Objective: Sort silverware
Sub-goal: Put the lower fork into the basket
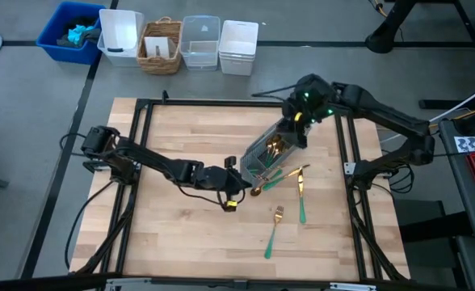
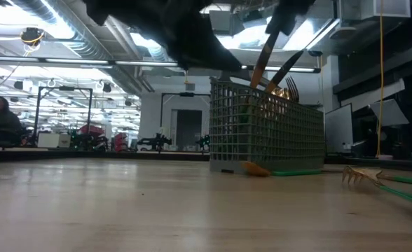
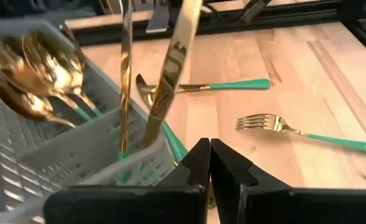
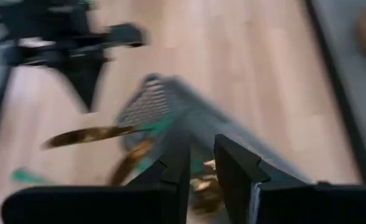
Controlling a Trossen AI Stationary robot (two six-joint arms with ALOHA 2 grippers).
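Lying nearest: a fork (image 1: 273,233) flat on the tabletop (image 1: 181,242), teal handle toward the front edge.
Beside it: a second piece (image 1: 300,194), and a spoon (image 1: 266,184) touching the caddy's foot.
Left gripper (image 1: 236,194): fingers pressed together, holding nothing, just beside the caddy's near end.
Caddy (image 1: 266,149): grey mesh, holding spoons and knives.
Right gripper (image 1: 296,129): narrow gap, well above the caddy's far part.
Farthest: bins (image 1: 181,44) beyond the tabletop.
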